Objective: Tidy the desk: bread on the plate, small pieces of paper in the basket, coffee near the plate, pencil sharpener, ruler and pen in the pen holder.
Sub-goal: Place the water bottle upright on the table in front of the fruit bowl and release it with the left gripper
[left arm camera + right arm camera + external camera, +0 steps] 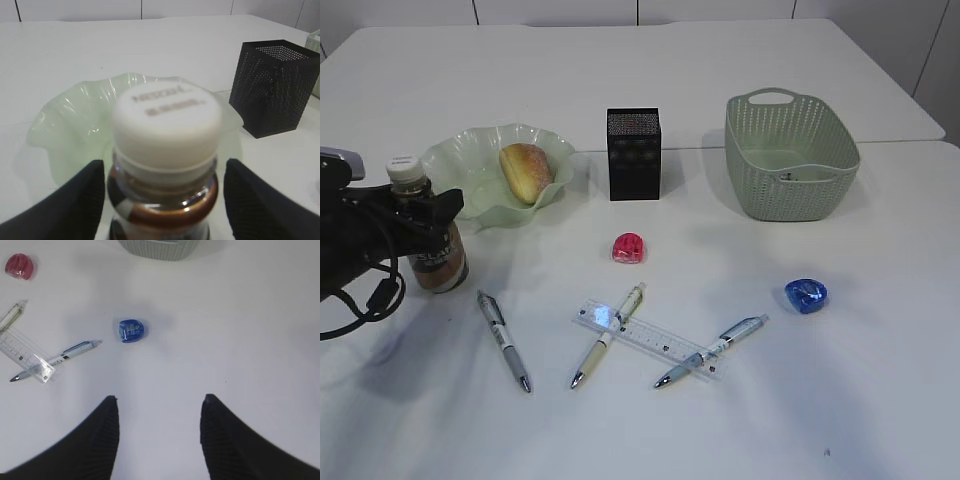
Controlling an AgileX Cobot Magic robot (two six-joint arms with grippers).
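Desk count: one coffee bottle, one bread roll, three pens, one ruler, two pencil sharpeners.

The left gripper (162, 200) straddles the coffee (432, 235), which stands upright on the desk (840, 400) just beside the plate (460, 165); its jaws are apart, with a gap on each side of the bottle's neck. The bread (525, 171) lies in the plate. The pen holder (634, 153) and the basket (790, 155) stand behind. Three pens lie in front: the grey pen (504, 340), the cream pen (608, 334) and the blue pen (712, 351), the last two crossing the ruler (650, 338). A red sharpener (628, 247) and a blue sharpener (805, 296) sit apart. The right gripper (159, 440) hovers over bare desk, jaws apart, holding nothing.
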